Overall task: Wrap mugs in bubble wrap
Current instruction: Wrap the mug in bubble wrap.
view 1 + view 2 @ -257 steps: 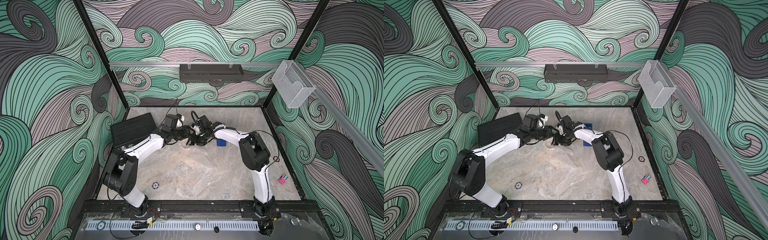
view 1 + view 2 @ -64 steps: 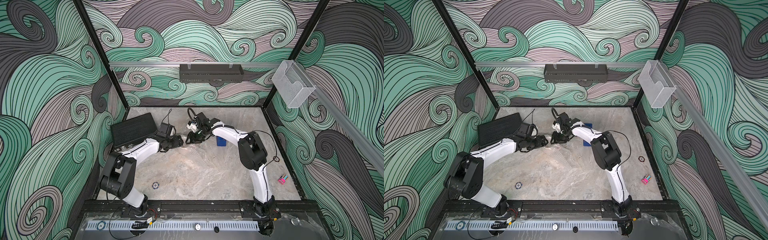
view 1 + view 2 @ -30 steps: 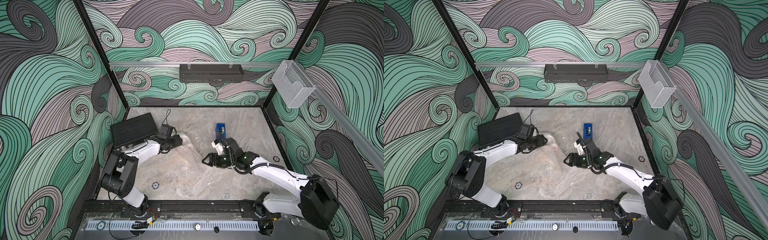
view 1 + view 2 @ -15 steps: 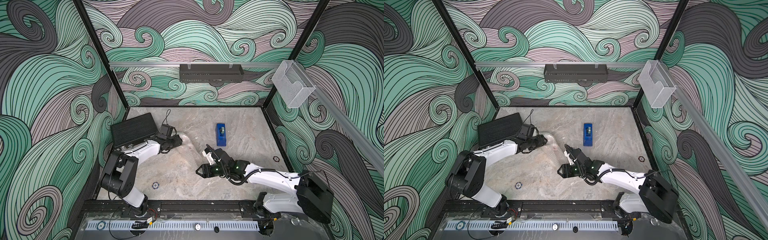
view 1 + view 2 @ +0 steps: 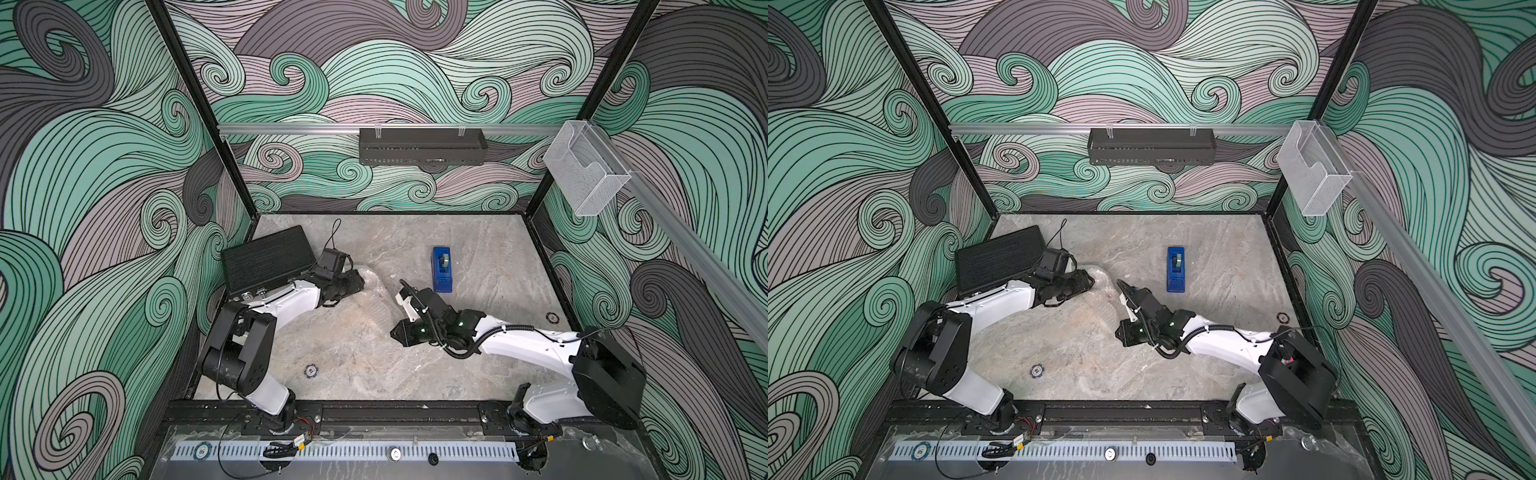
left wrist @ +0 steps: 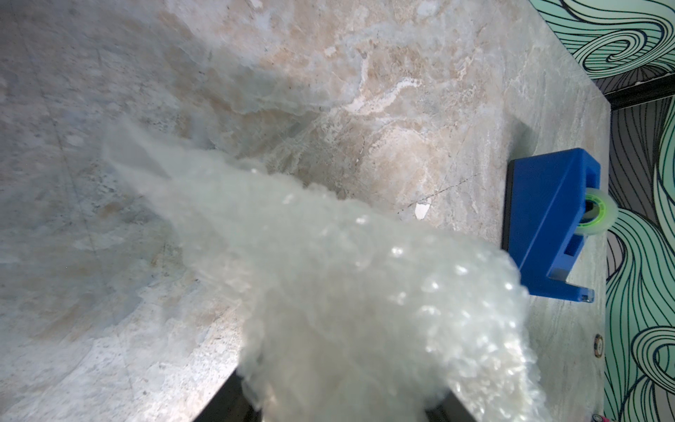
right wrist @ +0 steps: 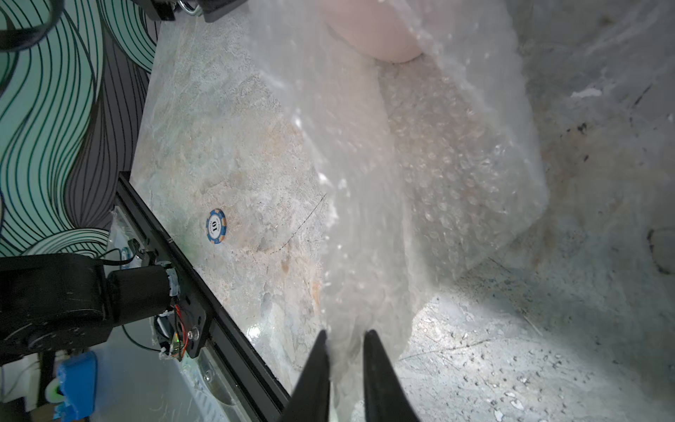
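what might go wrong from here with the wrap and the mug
1. The right pincer pinches only a thin edge of the bubble wrap; a pull may slip it free or tear it.
2. The mug looks only loosely covered, so tension could drag the sheet off it.
3. The left pincer seems to grip through bunched wrap, so its hold may be soft.

Both arms low, outstretched; left jaws wide, right jaws nearly together.

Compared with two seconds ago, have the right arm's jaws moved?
Yes. The right jaws left the spot beside the dispenser and came forward, towards the front rail.
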